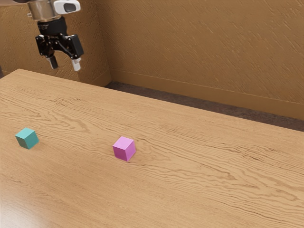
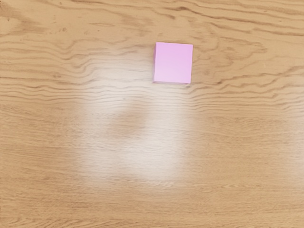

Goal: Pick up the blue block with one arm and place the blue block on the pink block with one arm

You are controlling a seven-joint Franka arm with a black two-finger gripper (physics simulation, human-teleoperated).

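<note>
Pink block point(image 1: 124, 148) and blue block point(image 1: 27, 137) lie well apart; pincer point(image 1: 65, 65) hangs open above.

The arm point(image 1: 46, 9) is being cut off by the exterior view's top edge. The table point(image 1: 199, 185) is being cropped at that view's left, right and lower edges. In the wrist view, the sides of the pink block point(image 2: 173, 62) are being mostly hidden by its top face.

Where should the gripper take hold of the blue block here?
From straight above, across two opposite side faces of the blue block: it sits flat on the table with all sides free. The open gripper may need turning to square with its faces.
</note>
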